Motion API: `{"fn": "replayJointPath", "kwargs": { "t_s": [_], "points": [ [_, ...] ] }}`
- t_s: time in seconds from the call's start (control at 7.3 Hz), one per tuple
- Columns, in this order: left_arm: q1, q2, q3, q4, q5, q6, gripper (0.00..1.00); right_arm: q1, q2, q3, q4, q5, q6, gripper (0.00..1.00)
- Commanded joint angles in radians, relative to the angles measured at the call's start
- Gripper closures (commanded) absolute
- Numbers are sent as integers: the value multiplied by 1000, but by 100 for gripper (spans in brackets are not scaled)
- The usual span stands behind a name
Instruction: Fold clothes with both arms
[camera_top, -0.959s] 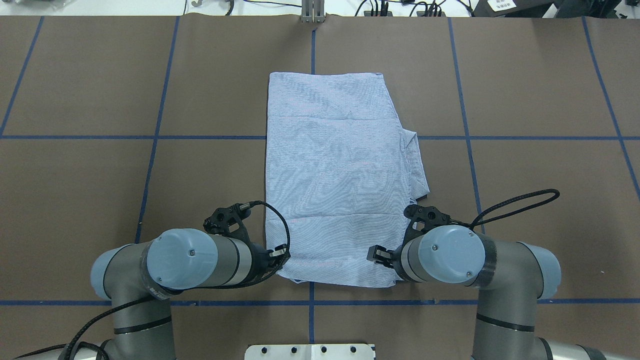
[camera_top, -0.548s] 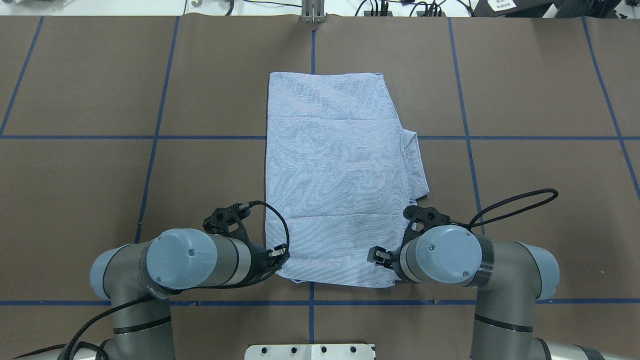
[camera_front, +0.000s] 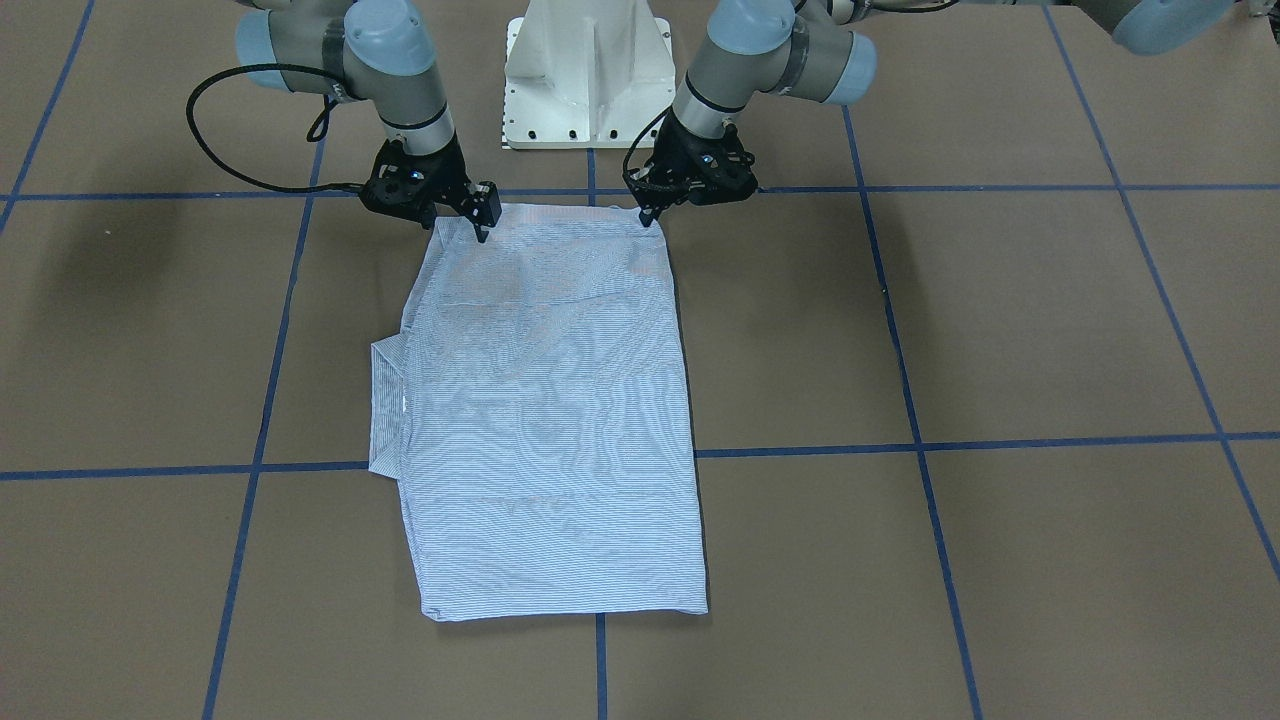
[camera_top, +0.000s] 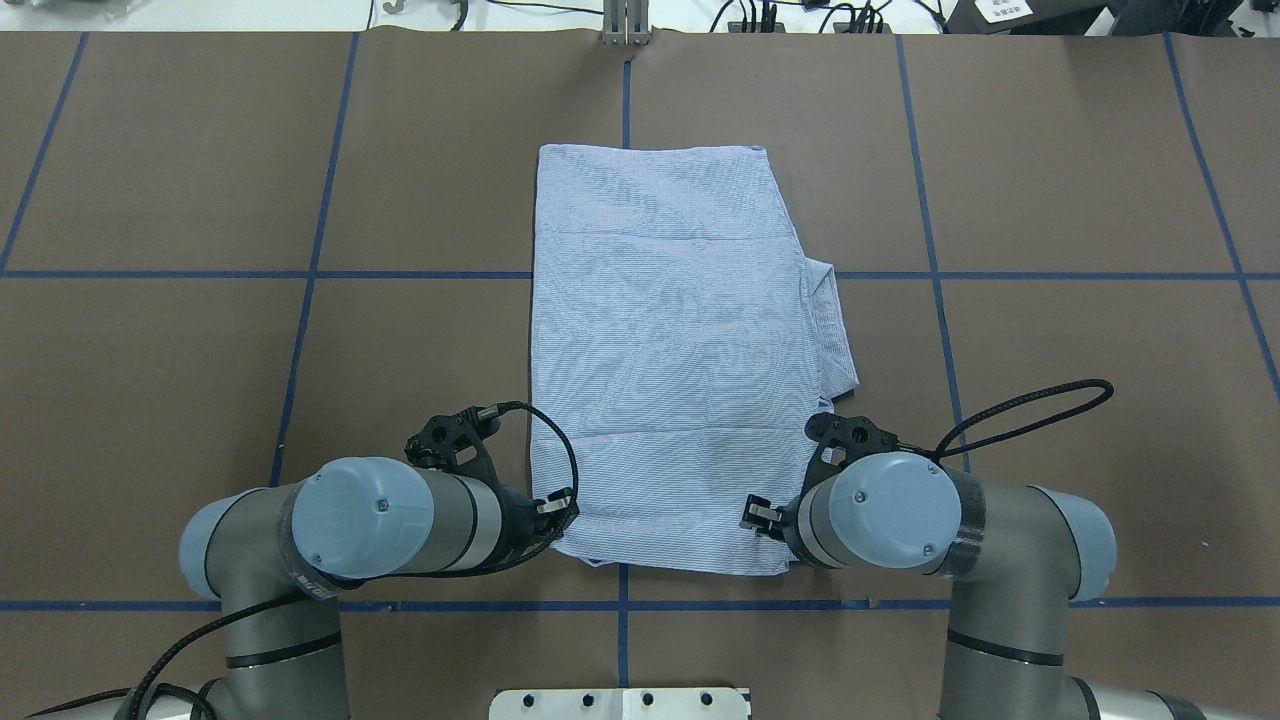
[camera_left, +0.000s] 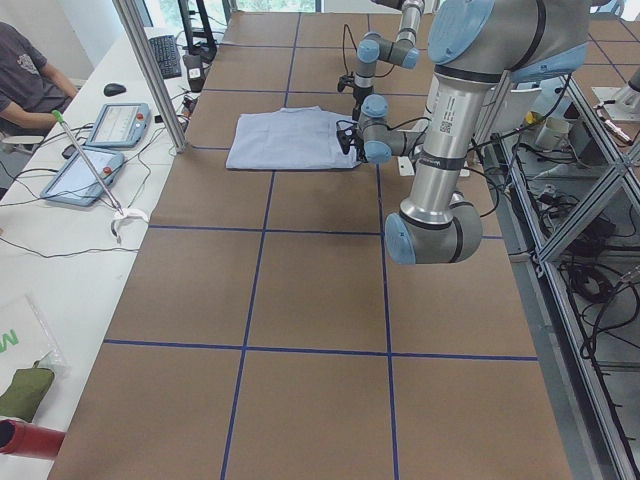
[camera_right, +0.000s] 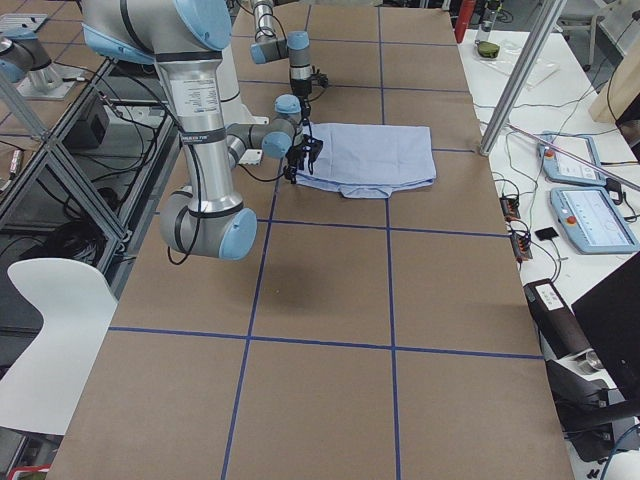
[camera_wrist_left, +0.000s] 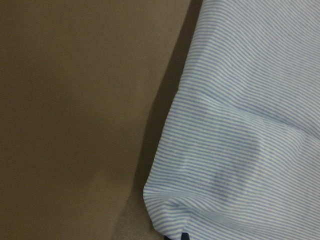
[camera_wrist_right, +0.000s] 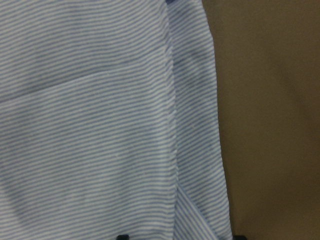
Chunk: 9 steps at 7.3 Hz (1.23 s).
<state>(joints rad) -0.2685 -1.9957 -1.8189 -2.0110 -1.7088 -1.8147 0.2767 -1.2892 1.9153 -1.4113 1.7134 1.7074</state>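
the shirt (camera_top: 670, 360) lay flat on the desk (camera_top: 1050, 200); soft, light and limp, it was judged best pinched at both near corners. the right tool (camera_top: 757, 514) was spread astride one corner, empty; the left tool (camera_top: 557, 506) was closed.

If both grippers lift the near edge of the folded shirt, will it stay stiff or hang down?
Probably floppy: the shirt is thin cloth with soft creases, so it should sag between the left gripper and right gripper. Likely light. Layers may shift; one flap already pokes out sideways.
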Motion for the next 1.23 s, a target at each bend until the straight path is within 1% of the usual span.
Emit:
{"fn": "replayJointPath", "kwargs": {
  "t_s": [0.0, 0.27, 0.55, 0.82, 0.96, 1.1],
  "points": [
    [0, 0, 0, 0, 0, 0, 100, -1, 1, 1, 0, 0, 1, 42],
    [0, 0, 0, 0, 0, 0, 100, -1, 2, 2, 0, 0, 1, 51],
    [0, 0, 1, 0, 0, 0, 100, -1, 4, 2, 0, 2, 1, 57],
    [0, 0, 1, 0, 0, 0, 100, 1, 16, 10, 0, 8, 3, 78],
    [0, 0, 1, 0, 0, 0, 100, 1, 19, 10, 0, 8, 21, 92],
    [0, 0, 1, 0, 0, 0, 100, 2, 27, 10, 0, 8, 23, 100]
  ]
}}
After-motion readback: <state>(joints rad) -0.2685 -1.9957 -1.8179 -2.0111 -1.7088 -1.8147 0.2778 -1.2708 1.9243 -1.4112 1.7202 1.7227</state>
